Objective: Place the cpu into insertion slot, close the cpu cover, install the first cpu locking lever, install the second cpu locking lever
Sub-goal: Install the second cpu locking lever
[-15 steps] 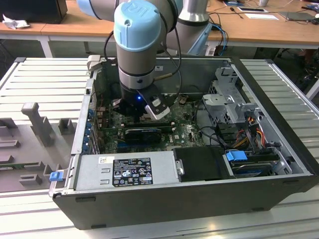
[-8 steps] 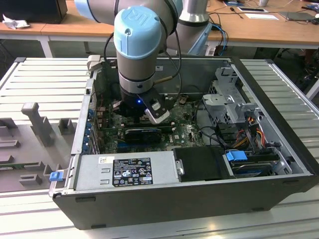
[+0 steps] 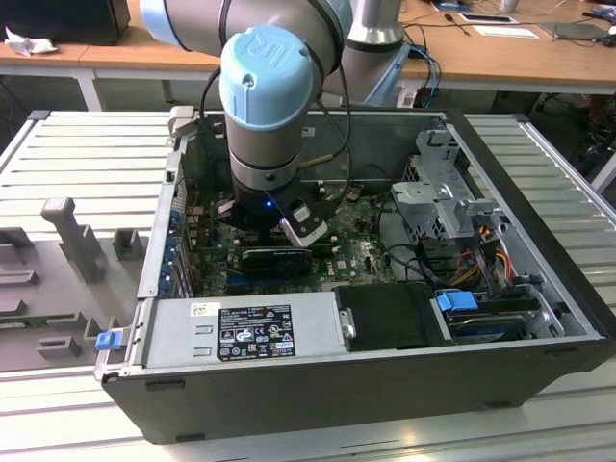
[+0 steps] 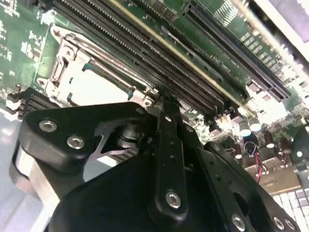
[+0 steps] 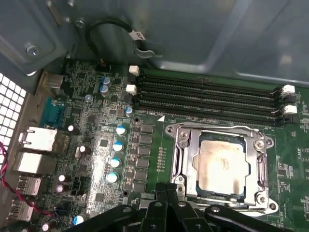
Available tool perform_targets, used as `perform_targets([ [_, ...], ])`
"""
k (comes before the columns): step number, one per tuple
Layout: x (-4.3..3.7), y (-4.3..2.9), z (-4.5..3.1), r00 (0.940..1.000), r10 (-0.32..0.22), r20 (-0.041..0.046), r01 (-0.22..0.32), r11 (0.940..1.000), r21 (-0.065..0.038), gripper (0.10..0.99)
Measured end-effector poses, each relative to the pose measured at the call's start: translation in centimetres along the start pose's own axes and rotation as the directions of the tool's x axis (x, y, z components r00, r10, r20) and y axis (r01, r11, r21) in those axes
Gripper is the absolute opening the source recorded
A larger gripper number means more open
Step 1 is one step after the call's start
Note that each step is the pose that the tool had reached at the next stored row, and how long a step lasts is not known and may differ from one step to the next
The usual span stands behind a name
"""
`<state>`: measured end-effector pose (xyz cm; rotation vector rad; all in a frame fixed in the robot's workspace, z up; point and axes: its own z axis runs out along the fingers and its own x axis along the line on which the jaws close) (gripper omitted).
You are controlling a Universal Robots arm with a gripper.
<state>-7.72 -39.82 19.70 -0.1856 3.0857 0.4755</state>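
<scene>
CPU (image 5: pixel 218 166) sat in its slot (image 5: pixel 186 166) under the closed cover (image 5: pixel 223 131); levers looked unfinished, with the tool (image 5: pixel 166 189) shut and empty beside it.

The arm reaches down from above into the open computer case (image 3: pixel 404 337), its blue-capped wrist joint (image 3: pixel 274 72) over the case's middle and the grey forearm running up and back behind it. The pincer (image 5: pixel 166 191) hangs low over the motherboard, its black fingers (image 4: pixel 166 128) drawn together to a narrow tip. That tip sits just beside the edge of the insertion slot (image 5: pixel 222 166), gripping nothing.
</scene>
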Motion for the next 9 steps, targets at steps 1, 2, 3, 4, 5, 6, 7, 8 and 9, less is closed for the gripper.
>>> perform_targets([
  [1, 0.00, 0.10, -0.34, 1.0000, 0.000, -0.0002, 0.000, 1.0000, 0.000, 0.106],
  [2, -0.01, 0.18, -0.61, 1.0000, 0.000, -0.0002, 0.000, 1.0000, 0.001, 0.106],
  [3, -0.02, 0.29, -0.96, 1.0000, 0.000, -0.0003, 0.000, 1.0000, 0.001, 0.106],
  [4, -0.03, 0.39, -1.26, 1.0000, 0.000, -0.0004, 0.000, 1.0000, 0.001, 0.106],
  [5, -0.03, 0.44, -1.42, 1.0000, 0.000, -0.0003, 0.000, 1.0000, 0.001, 0.106],
  [6, -0.04, 0.52, -1.68, 1.0000, 0.000, -0.0004, 0.000, 1.0000, 0.001, 0.106],
  [7, -0.05, 0.57, -1.83, 1.0000, 0.000, -0.0004, 0.000, 1.0000, 0.001, 0.106],
  [8, -0.05, 0.57, -1.82, 1.0000, 0.000, -0.0003, 0.000, 1.0000, 0.001, 0.106],
  [9, -0.05, 0.57, -1.82, 1.0000, 0.000, -0.0003, 0.000, 1.0000, 0.001, 0.106],
])
